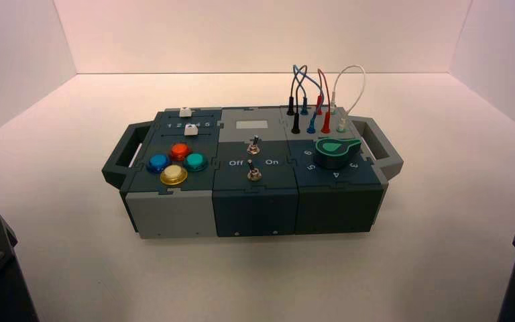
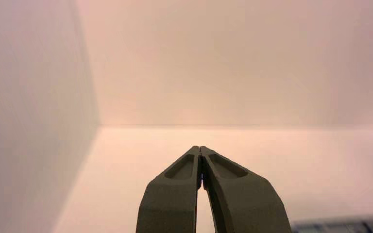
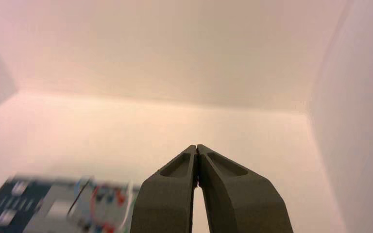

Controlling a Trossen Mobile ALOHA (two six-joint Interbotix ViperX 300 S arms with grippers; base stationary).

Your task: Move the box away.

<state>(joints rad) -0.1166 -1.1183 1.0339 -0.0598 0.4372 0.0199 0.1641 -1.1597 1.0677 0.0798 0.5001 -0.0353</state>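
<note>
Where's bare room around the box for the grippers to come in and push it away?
Bare floor lies between the box and the back wall, along its near side, and beyond both handles. The crowded spot is the wires at its far right corner. Left gripper and right gripper are shut, clear of it.

White tabletop [image 1: 255, 275], bare and matte. Back wall [image 1: 261, 33] pale, plain; side walls [image 1: 13, 60] meet it at the corners, enclosing the surface.
</note>
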